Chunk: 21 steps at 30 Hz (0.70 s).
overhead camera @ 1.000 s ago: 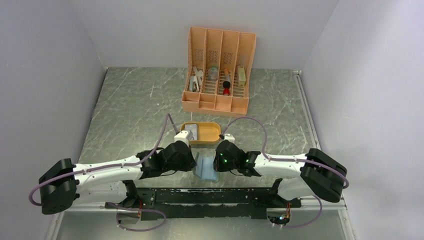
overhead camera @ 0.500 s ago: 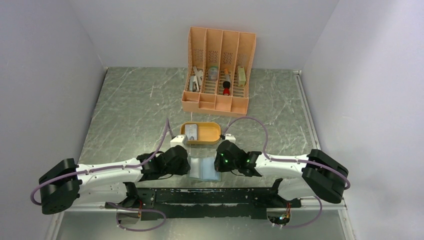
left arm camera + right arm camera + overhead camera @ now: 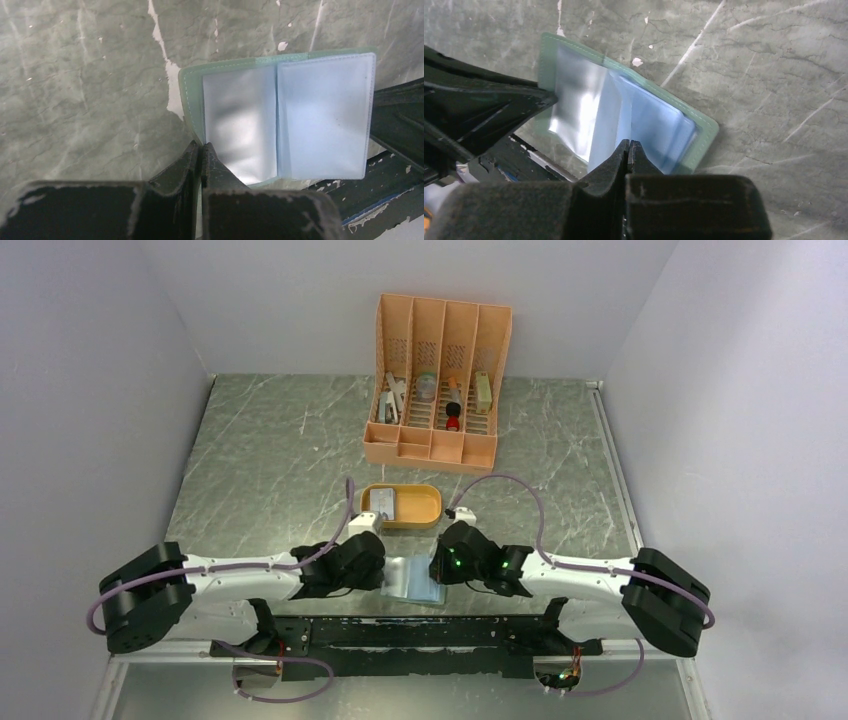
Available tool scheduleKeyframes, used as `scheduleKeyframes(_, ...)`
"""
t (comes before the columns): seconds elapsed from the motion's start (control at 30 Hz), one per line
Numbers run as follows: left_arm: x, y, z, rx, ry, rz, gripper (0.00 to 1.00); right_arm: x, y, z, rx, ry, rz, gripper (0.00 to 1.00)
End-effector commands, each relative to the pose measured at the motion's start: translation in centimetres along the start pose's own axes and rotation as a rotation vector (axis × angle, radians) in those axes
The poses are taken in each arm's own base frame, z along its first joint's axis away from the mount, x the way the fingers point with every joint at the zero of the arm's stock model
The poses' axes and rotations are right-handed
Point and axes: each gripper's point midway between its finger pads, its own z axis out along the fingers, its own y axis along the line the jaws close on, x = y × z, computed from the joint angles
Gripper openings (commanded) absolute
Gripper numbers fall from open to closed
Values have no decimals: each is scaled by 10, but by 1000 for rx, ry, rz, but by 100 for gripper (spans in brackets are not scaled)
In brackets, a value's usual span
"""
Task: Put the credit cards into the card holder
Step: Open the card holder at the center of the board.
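The card holder (image 3: 413,581) lay open and flat at the near edge of the bench (image 3: 270,450), between the two arms, with its inside facing up. Its green cover showed only as a thin stitched border around the clear pockets (image 3: 320,115), which were pale blue and shiny under the light. The side nearest the arm bases stopped just short of the black rail (image 3: 420,632) that ran along the bench edge.

The left fingers (image 3: 194,159) were pressed together with no gap between them. Their tips met the card holder at a corner of the green border on the left arm's side. Whether a sliver of the cover was caught between them could not be told. The right fingers (image 3: 616,160) were likewise pressed together. Their tips sat over the blue pocket leaf on the holder's other half, either touching it or just above it; the wrist view did not settle which. In that same view the left fingers reached the opposite edge of the holder.

Just beyond the card holder, and apart from it, sat an orange oval tray (image 3: 428,512). One greyish card (image 3: 385,503) lay in the tray's left half. Farther back, near the rear wall, a tall orange organizer (image 3: 437,445) with four slots stood upright, with small odds and ends in its compartments, well apart from the tray.
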Motion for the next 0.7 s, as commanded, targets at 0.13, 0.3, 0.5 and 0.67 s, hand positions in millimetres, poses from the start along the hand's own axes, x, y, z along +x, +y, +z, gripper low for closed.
scheduleKeyframes(0.13, 7, -2, 12, -11, 36, 45, 5, -9, 15, -7, -66, -22, -12, 0)
scheduleKeyframes(0.3, 3, -3, 9, -12, 26, 50, 5, -9, 14, -5, -53, -15, -21, 0)
scheduleKeyframes(0.5, -4, 4, -3, -41, 0, 51, 8, -10, 6, -3, -3, -19, -30, 0)
scheduleKeyframes(0.67, -14, 11, -19, -58, -40, 41, 25, -10, -4, -2, 55, -12, -54, 0)
